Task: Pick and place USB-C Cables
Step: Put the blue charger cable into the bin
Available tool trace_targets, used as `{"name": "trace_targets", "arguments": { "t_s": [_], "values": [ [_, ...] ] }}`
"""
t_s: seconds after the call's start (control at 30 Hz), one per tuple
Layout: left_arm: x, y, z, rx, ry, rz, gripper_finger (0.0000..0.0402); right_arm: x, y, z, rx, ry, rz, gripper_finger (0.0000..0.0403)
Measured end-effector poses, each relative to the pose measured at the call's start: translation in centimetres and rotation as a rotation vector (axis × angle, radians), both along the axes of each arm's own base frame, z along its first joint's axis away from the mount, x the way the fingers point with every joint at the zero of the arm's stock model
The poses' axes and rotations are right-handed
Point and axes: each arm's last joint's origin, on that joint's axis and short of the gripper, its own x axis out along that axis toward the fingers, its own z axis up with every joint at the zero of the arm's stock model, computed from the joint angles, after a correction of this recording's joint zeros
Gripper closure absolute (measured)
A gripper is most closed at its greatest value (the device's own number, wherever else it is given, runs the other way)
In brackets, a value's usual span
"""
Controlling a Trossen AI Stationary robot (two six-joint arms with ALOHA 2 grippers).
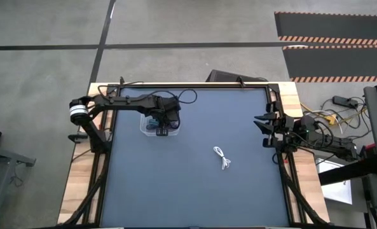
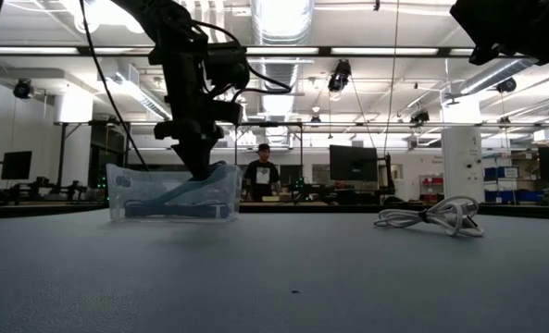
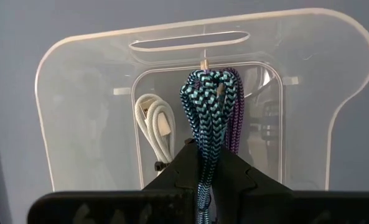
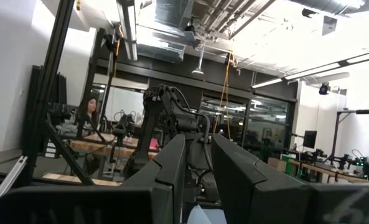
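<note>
The teal cable (image 3: 204, 118) is braided in teal and black, folded into a short bundle, and is held clenched between the fingers of the left gripper (image 3: 203, 186), directly over the opening of the clear box (image 3: 84, 124). Inside the box a white cable (image 3: 156, 127) is seen coiled against one wall, its plug end showing, and a purple cable (image 3: 235, 118), also braided, lies just behind the teal one (touching it or nearly so; which cannot be told). In the high view the left gripper (image 1: 164, 124) is placed over the clear box (image 1: 145, 130) at the table's far left part, and in the low view the teal cable (image 2: 195, 190) is seen slanting down into the box (image 2: 126, 199).

A second white cable (image 1: 222, 157) is left loose on the dark table (image 1: 194, 197), near the middle and well apart from the box; in the low view it (image 2: 431, 215) is shown as a small looped bundle lying flat.

The right gripper (image 1: 264, 130) is kept at the table's right edge, raised; its fingers (image 4: 172, 168) stand slightly apart with nothing between them.

No brand, label or writing can be read on the cables or the box.
</note>
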Motion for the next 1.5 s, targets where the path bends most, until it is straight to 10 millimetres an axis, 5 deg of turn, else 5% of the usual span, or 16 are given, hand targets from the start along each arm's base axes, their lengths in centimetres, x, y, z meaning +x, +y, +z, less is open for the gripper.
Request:
{"name": "trace_targets", "arguments": {
  "t_s": [1.5],
  "values": [
    [-0.03,0.26,0.06,0.076,0.013,0.053,0.0367,-0.38,0.09,0.93,0.145,-0.076,0.079,0.0335]
  ]
}}
